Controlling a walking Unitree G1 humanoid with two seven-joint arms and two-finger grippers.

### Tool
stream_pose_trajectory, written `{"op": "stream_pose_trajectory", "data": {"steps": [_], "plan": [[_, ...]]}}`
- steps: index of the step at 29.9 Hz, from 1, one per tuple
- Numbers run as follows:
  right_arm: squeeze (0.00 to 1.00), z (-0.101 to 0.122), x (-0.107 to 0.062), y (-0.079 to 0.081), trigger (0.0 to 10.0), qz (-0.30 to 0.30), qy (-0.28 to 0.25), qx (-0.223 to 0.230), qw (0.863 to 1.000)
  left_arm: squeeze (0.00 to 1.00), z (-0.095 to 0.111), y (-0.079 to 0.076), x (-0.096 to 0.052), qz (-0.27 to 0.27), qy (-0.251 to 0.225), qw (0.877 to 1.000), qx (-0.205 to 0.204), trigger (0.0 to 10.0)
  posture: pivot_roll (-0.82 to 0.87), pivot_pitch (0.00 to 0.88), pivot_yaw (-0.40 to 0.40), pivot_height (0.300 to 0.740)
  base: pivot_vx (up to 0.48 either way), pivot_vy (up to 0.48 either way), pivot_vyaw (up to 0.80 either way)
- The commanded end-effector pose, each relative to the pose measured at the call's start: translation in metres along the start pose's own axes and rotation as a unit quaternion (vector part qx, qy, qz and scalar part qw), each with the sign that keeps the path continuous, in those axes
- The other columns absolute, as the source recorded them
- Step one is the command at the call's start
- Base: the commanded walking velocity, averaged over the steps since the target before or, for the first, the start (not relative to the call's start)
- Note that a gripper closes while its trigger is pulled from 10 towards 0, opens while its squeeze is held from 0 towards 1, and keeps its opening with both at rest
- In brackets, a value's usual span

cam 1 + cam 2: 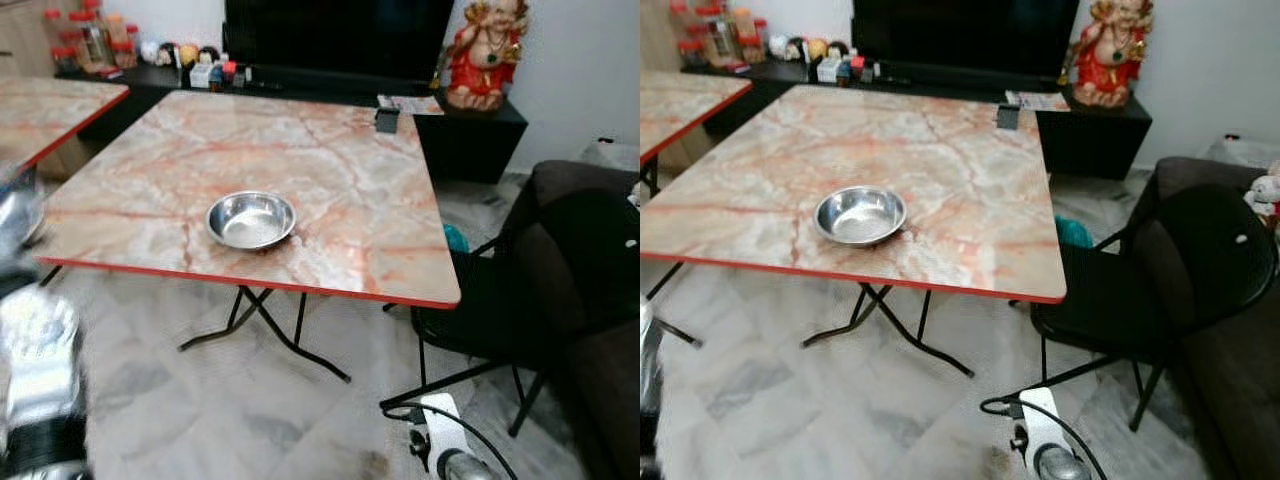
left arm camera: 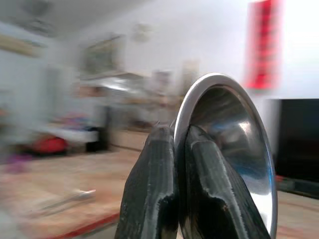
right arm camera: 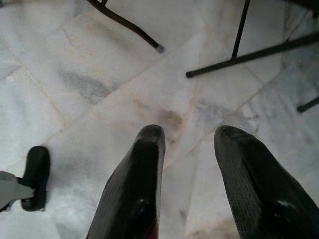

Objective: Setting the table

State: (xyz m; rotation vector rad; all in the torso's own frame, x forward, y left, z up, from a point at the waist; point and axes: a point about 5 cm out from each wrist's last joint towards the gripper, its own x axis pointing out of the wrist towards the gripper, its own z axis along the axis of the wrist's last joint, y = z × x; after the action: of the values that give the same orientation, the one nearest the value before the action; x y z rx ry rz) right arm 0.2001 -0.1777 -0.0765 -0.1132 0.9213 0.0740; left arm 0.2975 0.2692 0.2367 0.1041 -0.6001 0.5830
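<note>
On the far left we see our left gripper (image 2: 180, 144) clamped on the rim of a steel bowl (image 2: 234, 139), one finger on each side, the bowl held on edge; in the head view it shows blurred by the table's left side. A second steel bowl (image 1: 250, 219) sits upright on the marble-patterned table (image 1: 330, 180), near its front red edge. Right of the table stands a black chair (image 1: 1160, 280). Our right gripper (image 3: 189, 137) hangs low over the pale marble floor (image 3: 75, 74), its fingers spread apart and holding nothing.
</note>
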Motion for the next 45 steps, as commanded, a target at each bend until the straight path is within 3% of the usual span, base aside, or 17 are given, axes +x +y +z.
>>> {"op": "stream_pose_trajectory", "data": {"steps": [1, 6, 7, 8, 10, 15, 21, 27, 45], "plan": [[0.0, 0.0, -0.001, -0.005, 10.0, -0.01, -0.003, 0.017, 1.0, 0.0, -0.009, -0.021, -0.005, -0.043, 0.063, 0.994, -0.078, 10.0, 0.0, 0.0, -0.043, 0.732, 0.0, 0.0, 0.0], [0.0, 0.0, -0.001, -0.005, 10.0, -0.012, -0.004, 0.02, 1.0, 0.0, -0.024, -0.044, -0.011, -0.093, 0.148, 0.968, -0.181, 10.0, -0.01, 0.0, -0.039, 0.732, 0.0, 0.0, 0.0], [0.0, 0.0, -0.001, -0.005, 10.0, -0.012, -0.003, 0.021, 1.0, 0.0, -0.028, -0.053, -0.015, -0.122, 0.178, 0.954, -0.21, 10.0, -0.01, 0.0, -0.04, 0.732, 0.0, 0.0, 0.0], [0.0, 0.0, -0.001, -0.005, 10.0, -0.012, -0.003, 0.021, 1.0, 0.0, -0.028, -0.053, -0.015, -0.122, 0.178, 0.954, -0.21, 10.0, -0.01, 0.0, -0.04, 0.732, 0.0, 0.0, 0.0], [0.0, -0.001, -0.001, -0.005, 10.0, -0.012, -0.003, 0.021, 1.0, 0.0, -0.034, -0.06, -0.018, -0.147, 0.209, 0.938, -0.234, 10.0, -0.01, 0.0, -0.043, 0.732, 0.0, 0.0, 0.0], [0.0, 0.001, 0.0, -0.006, 10.0, -0.011, -0.007, 0.025, 1.0, 0.0, -0.043, -0.064, -0.017, -0.143, 0.251, 0.92, -0.266, 10.0, -0.01, 0.0, -0.043, 0.732, 0.0, 0.0, 0.0], [0.0, 0.003, 0.0, -0.005, 10.0, -0.011, -0.01, 0.028, 1.0, 0.0, -0.045, -0.064, -0.009, -0.113, 0.26, 0.919, -0.274, 10.0, -0.01, 0.0, -0.045, 0.732, 0.31, 0.0, 0.0], [0.0, 0.003, 0.0, -0.004, 10.0, -0.01, -0.01, 0.027, 1.0, 0.0, -0.042, -0.071, -0.009, -0.127, 0.257, 0.915, -0.284, 10.0, -0.01, 0.0, -0.041, 0.732, 0.48, 0.0, 0.0], [0.0, 0.004, 0.0, -0.004, 10.0, -0.01, -0.011, 0.028, 0.999, 0.0, -0.039, -0.071, -0.009, -0.13, 0.252, 0.915, -0.288, 10.0, -0.01, 0.0, -0.041, 0.732, 0.48, 0.0, 0.0]]}}
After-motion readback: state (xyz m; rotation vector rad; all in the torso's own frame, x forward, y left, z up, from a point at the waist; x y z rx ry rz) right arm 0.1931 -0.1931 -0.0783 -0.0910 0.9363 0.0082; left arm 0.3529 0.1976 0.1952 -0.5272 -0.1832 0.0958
